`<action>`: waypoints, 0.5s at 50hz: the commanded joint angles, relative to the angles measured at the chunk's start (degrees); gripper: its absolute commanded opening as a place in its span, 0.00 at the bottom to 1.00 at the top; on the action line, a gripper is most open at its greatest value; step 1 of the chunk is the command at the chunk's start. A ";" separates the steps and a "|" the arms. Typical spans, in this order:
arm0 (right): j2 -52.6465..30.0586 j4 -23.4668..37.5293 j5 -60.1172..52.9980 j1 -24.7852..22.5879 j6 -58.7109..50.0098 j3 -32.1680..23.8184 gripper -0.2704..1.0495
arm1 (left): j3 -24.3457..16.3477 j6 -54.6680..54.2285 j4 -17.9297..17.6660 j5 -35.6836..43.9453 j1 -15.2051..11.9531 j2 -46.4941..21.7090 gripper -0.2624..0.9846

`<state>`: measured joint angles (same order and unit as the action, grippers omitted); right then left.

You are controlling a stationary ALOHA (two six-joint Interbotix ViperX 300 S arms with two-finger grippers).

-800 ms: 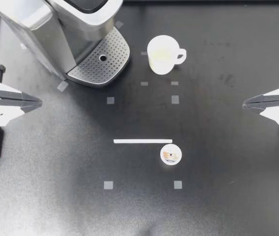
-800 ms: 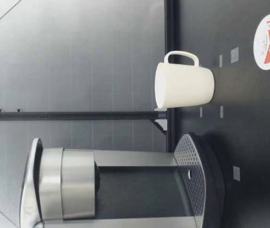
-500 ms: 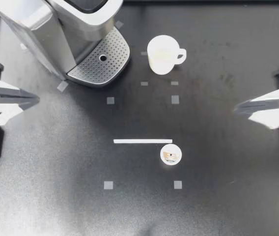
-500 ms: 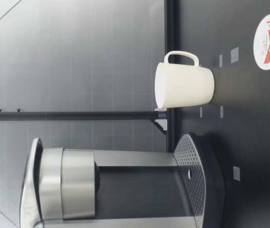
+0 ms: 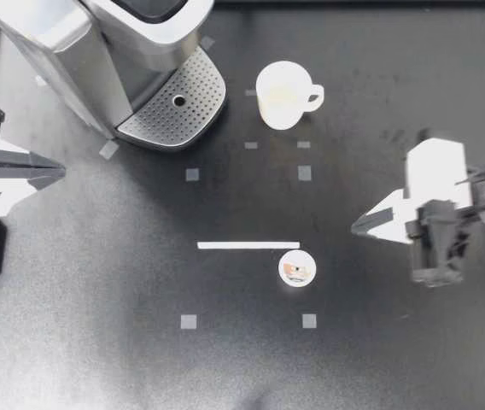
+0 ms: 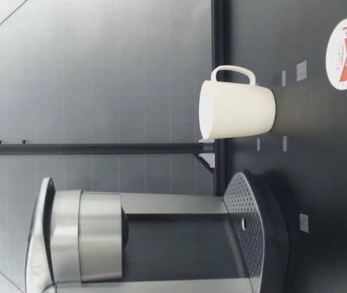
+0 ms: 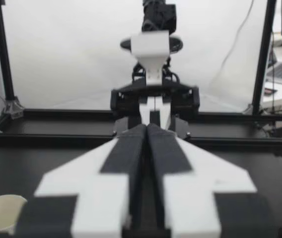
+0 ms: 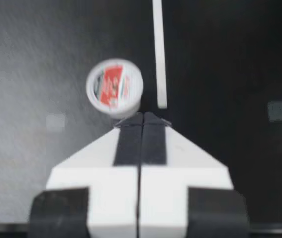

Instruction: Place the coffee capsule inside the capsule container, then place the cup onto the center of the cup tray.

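Fingers (image 8: 130,141) pressed together, right gripper (image 5: 358,229) near capsule (image 5: 297,268); strip (image 5: 248,245) beside.

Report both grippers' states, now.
Left gripper: jaws closed, holding nothing.
Right gripper: jaws closed, holding nothing; the coffee capsule lies just ahead of it, untouched.

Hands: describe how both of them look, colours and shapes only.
The left hand and right hand match: two white wedge-shaped fingers tapering to a point, each with a black strip along its inner edge and black blocks at the base. The right arm behind is black with a white housing.
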<state>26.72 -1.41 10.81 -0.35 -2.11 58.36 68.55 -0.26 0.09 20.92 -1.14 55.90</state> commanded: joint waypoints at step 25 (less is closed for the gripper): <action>-6.86 -0.26 -0.44 -4.13 0.00 -1.93 0.79 | -0.35 0.00 0.09 0.53 -0.18 -0.18 0.30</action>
<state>19.60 -1.58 10.90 -3.60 -2.11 57.30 68.91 -0.26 0.09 20.92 -1.14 55.99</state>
